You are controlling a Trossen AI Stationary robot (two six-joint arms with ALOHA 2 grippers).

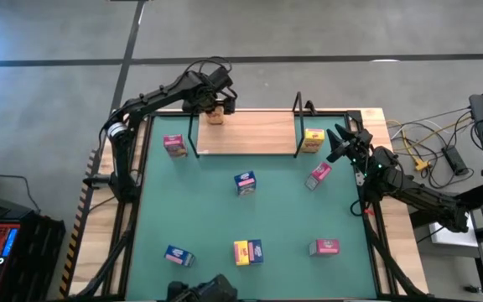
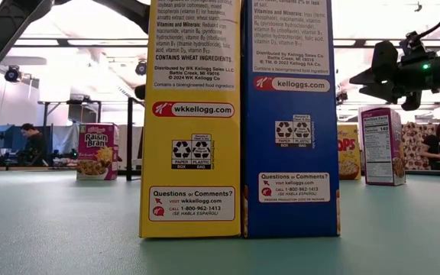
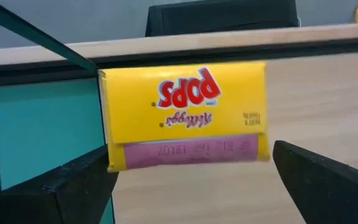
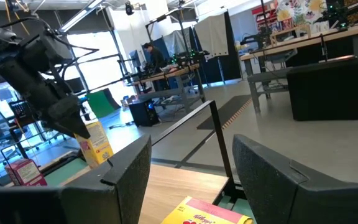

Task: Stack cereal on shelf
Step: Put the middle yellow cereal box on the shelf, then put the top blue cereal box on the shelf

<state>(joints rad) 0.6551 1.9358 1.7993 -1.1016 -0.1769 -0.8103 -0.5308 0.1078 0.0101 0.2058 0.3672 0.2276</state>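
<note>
My left gripper (image 1: pixel 219 105) hangs over the far left corner of the shelf (image 1: pixel 250 134), fingers spread wide on either side of a yellow Corn Pops box (image 3: pixel 185 115) that stands on the light wood board; neither pad touches the box in the wrist view. My right gripper (image 1: pixel 340 144) waits above the right edge of the green mat (image 1: pixel 208 214), just beside the shelf's right wire upright, fingers parted with nothing between them. A second yellow box (image 1: pixel 313 139) sits on the mat just outside that upright. A pink box (image 1: pixel 173 145) lies left of the shelf, another pink one (image 1: pixel 319 174) right of centre, a third (image 1: pixel 324 247) near the front right. A blue box (image 1: pixel 245 182) sits mid-mat, another (image 1: pixel 179 256) front left. At the front centre a yellow box and a blue box stand as a touching pair (image 1: pixel 248 251).
</note>
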